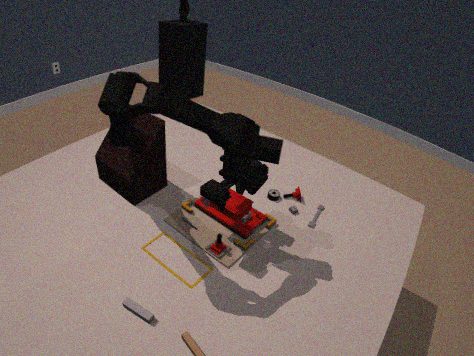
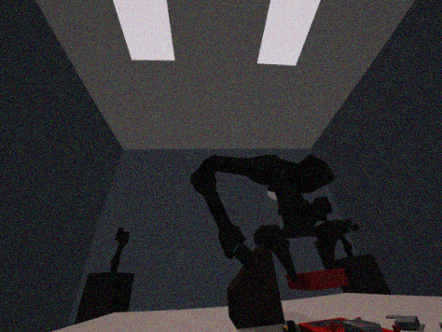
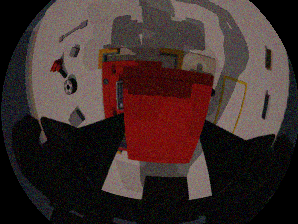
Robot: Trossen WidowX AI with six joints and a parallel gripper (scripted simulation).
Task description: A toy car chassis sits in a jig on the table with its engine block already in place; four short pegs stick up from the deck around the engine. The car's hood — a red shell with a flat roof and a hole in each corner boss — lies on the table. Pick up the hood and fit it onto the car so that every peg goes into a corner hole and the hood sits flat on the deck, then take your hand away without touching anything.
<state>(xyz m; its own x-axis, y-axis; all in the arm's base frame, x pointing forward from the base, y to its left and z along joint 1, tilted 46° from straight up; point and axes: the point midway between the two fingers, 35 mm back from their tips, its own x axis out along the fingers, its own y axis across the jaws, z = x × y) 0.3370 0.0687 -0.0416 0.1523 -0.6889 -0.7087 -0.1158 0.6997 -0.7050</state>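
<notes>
The red hood (image 1: 239, 203) (image 2: 319, 280) (image 3: 165, 127) is held level above the car. My gripper (image 1: 229, 194) (image 2: 312, 273) (image 3: 164, 120) is shut on it, one finger at each side. The red chassis (image 1: 256, 228) (image 3: 111, 100) lies in the jig (image 1: 245, 243) below, with a clear gap under the hood in the exterior view. In the wrist view the hood covers the chassis's right part, while its left strip shows. The grey engine block (image 1: 246, 218) (image 3: 120, 95) is partly hidden. I cannot make out all the pegs or the corner holes.
A small red piece with a dark post (image 1: 218, 247) stands beside the jig. A yellow outline (image 1: 167, 267) (image 3: 240, 109) lies nearby. A wheel (image 1: 273, 195) (image 3: 70, 86), a red part (image 1: 298, 194) (image 3: 57, 66), a small grey block (image 1: 293, 210) and an axle (image 1: 316, 216) lie on the other side.
</notes>
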